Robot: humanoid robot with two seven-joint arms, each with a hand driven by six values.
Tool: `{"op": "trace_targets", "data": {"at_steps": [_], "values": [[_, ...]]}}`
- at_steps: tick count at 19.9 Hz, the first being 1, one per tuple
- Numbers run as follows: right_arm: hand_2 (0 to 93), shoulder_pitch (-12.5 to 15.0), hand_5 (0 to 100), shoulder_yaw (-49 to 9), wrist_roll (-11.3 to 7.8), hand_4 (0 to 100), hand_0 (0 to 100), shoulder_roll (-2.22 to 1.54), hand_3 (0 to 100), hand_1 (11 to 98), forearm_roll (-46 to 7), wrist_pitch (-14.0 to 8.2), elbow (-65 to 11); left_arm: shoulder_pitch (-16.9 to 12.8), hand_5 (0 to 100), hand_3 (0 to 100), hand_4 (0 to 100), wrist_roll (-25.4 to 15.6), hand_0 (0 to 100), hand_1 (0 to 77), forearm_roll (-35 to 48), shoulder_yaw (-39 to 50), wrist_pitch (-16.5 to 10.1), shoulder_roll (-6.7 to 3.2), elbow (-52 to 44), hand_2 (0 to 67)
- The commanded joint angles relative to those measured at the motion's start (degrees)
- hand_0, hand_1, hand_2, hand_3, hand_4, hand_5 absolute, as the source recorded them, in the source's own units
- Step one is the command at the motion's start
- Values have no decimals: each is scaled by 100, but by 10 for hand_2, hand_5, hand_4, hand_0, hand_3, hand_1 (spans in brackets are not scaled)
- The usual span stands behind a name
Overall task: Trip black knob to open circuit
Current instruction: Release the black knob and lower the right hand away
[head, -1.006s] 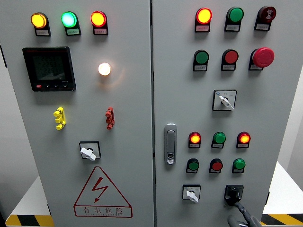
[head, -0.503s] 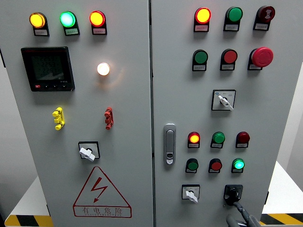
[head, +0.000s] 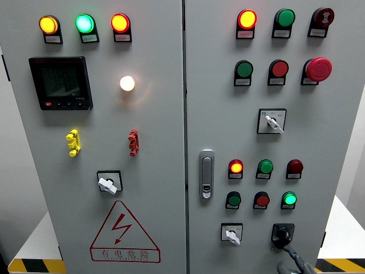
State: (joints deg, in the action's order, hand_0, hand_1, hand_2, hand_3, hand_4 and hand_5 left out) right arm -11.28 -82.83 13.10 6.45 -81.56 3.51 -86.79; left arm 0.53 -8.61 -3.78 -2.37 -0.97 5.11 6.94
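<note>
The black knob (head: 283, 233) sits low on the right door, and the right hand (head: 295, 264) is just below-right of it, one finger angled up touching its lower edge, holding nothing.

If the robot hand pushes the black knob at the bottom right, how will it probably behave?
The black knob sits in a square plate on the panel, so it probably turns in place rather than slides. It looks rigid. Being small and smooth, it may slip under the right robot hand just below it.
</note>
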Motion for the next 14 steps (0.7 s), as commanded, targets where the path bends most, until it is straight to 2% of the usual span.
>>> {"op": "trace_targets", "data": {"at_steps": [1, 2, 4, 5, 6, 8, 9, 10, 11, 13, 14], "values": [[25, 12, 1000, -23, -1, 1000, 908, -30, 971, 468, 0, 0, 4, 0, 16, 214, 67, 0, 0, 32, 0, 0, 0, -1, 0, 129], [24, 12, 1000, -31, -1, 1000, 908, -74, 971, 468, 8, 0, 4, 0, 16, 214, 67, 0, 0, 32, 0, 0, 0, -1, 0, 129], [24, 20, 1000, -49, -10, 1000, 908, -118, 971, 467, 9, -8, 4, 0, 16, 214, 67, 0, 0, 32, 0, 0, 0, -1, 0, 129], [24, 29, 1000, -58, -18, 1000, 909, -162, 971, 467, 9, -8, 4, 0, 16, 214, 67, 0, 0, 32, 0, 0, 0, -1, 0, 129], [24, 29, 1000, -84, -18, 1000, 909, -188, 972, 466, 17, -8, -5, 0, 16, 214, 67, 0, 0, 33, 0, 0, 0, -1, 0, 129], [24, 29, 1000, -93, -18, 1000, 909, -197, 974, 466, 79, -61, -31, 0, 16, 214, 67, 0, 0, 33, 0, 0, 0, 8, 0, 129], [23, 38, 1000, -93, -18, 1000, 910, -223, 975, 465, 79, -79, -49, 0, 16, 214, 67, 0, 0, 33, 0, 0, 0, -1, 0, 129], [23, 90, 1000, -93, -27, 1000, 910, -232, 975, 464, 79, -87, -57, 0, 16, 214, 67, 0, 0, 33, 0, 0, 0, -1, 0, 129], [23, 143, 1000, -93, -36, 991, 906, -232, 960, 462, 79, -88, -144, 0, 16, 214, 67, 0, 0, 33, 0, 0, 0, -1, 0, 129], [22, 240, 1000, -110, -36, 865, 903, -241, 847, 459, 79, -88, -250, 0, 16, 214, 67, 0, 0, 32, 0, 0, 0, -1, 0, 129], [22, 284, 1000, -119, -45, 761, 903, -241, 777, 459, 79, -88, -312, 0, 16, 214, 67, 0, 0, 32, 0, 0, 0, -1, 0, 129]]}}
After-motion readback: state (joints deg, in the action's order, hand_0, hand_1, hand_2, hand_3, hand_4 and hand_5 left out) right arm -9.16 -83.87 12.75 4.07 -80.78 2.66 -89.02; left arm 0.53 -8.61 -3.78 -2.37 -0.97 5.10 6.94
